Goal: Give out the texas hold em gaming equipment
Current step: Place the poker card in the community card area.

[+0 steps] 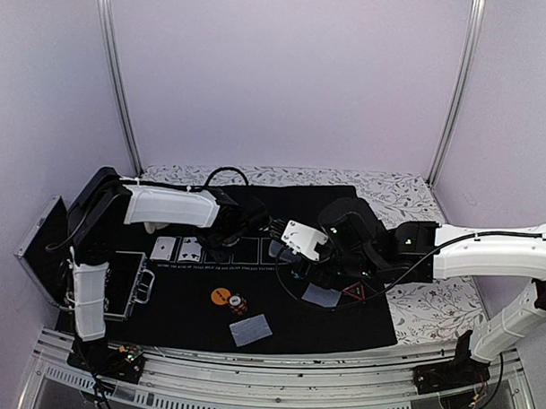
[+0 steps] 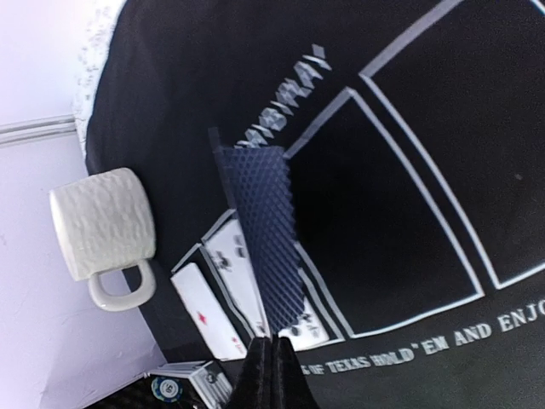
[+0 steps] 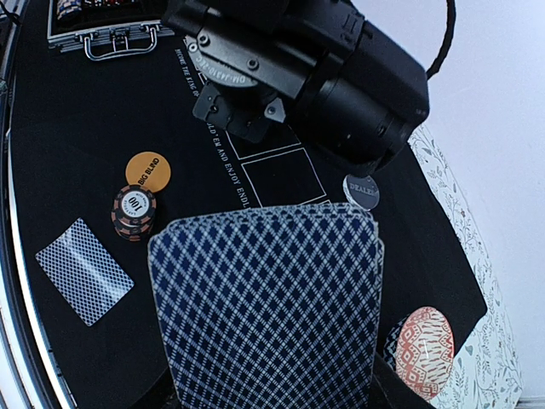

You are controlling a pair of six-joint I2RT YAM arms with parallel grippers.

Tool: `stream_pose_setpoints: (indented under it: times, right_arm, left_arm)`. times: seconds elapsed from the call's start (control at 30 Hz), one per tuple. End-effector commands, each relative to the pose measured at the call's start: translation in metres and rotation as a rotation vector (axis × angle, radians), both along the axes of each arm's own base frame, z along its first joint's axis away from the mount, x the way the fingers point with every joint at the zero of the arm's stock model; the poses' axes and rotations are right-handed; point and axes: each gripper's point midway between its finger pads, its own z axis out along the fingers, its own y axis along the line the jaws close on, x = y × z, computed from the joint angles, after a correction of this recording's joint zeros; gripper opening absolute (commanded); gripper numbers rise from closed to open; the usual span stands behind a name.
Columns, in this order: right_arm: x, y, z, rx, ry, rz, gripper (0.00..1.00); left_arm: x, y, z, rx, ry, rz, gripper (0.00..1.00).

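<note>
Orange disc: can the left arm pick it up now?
Probably not yet. The left gripper is shut on a card, so it has no free fingers. The orange disc itself lies uncovered, chips right beside it.

In the right wrist view the fan of blue diamond-backed playing cards runs off the bottom edge, covering the right jaws and part of the red patterned bowl. The silver metal case is cropped at the top. The left wrist view cuts off all but the tips of the left jaws; their single blue-backed card hides its face. Overhead, the red-edged black triangle marker is too small to read.
</note>
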Motion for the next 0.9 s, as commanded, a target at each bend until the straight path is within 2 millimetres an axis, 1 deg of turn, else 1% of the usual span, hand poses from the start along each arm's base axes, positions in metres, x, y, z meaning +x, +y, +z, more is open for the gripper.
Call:
stream_pose_setpoints:
  times: [0.0,0.1,0.2,0.3,0.5,0.7,0.87]
  right_arm:
    - [-0.001,0.001,0.011,0.038,0.005,-0.001,0.51]
    - [-0.001,0.001,0.01,0.036,0.008,-0.001,0.51]
    - [-0.001,0.002,0.01,0.035,0.006,0.0,0.51]
    - [-0.001,0.001,0.01,0.035,0.005,-0.002,0.51]
    - [-0.001,0.0,0.009,0.033,0.006,-0.004,0.51]
    - [-0.002,-0.001,0.008,0.033,0.008,-0.006,0.51]
    - [-0.001,-0.002,0.008,0.033,0.007,-0.009,0.51]
  left_arm:
    - [-0.014,-0.014,-0.017,-0.017,0.061,-0.008,0.0]
    - [-0.022,-0.023,-0.031,-0.044,0.113,-0.02,0.0]
    - [-0.029,-0.039,-0.042,-0.113,0.162,-0.038,0.0]
    - [-0.033,-0.05,-0.049,-0.182,0.194,-0.054,0.0]
    - [-0.031,-0.061,-0.054,-0.278,0.232,-0.03,0.0]
    - [-0.025,-0.067,-0.051,-0.376,0.249,0.029,0.0]
    - [-0.02,-0.058,-0.052,-0.402,0.246,0.083,0.0]
